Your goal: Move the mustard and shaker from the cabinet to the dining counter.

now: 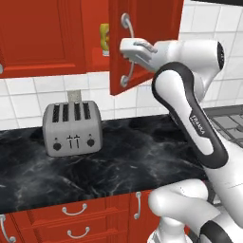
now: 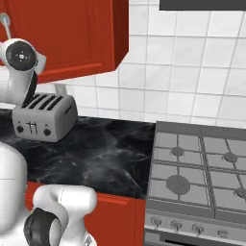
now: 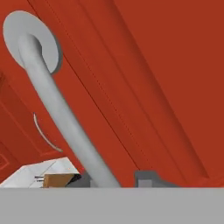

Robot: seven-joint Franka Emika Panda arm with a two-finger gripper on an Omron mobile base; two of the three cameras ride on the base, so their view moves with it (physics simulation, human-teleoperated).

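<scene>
door partly open, nothing moved yet

the cabinet (image 1: 42,38) stands with one door (image 1: 142,42) swung out toward the arm; the mustard (image 1: 104,40) shows in the gap behind that door, on the shelf inside, so it has not been taken out; the shaker cannot be made out in these pictures; judged so, the opening step is still under way and both transfers to the dining counter remain.

the jaws (image 1: 127,49) are pinched on the door handle (image 3: 65,127); in the hand view the grey bar runs down between the two tips (image 3: 146,178), which sit close on either side of it; in the left base view the hand lies across the handle's middle.

the mustard sits to the left of the jaws and further back, inside the cabinet, with the door edge between; apart, not touching.

below, a toaster (image 1: 72,127) stands on the black tabletop (image 1: 142,156); a stove (image 2: 202,168) lies to the right.
</scene>
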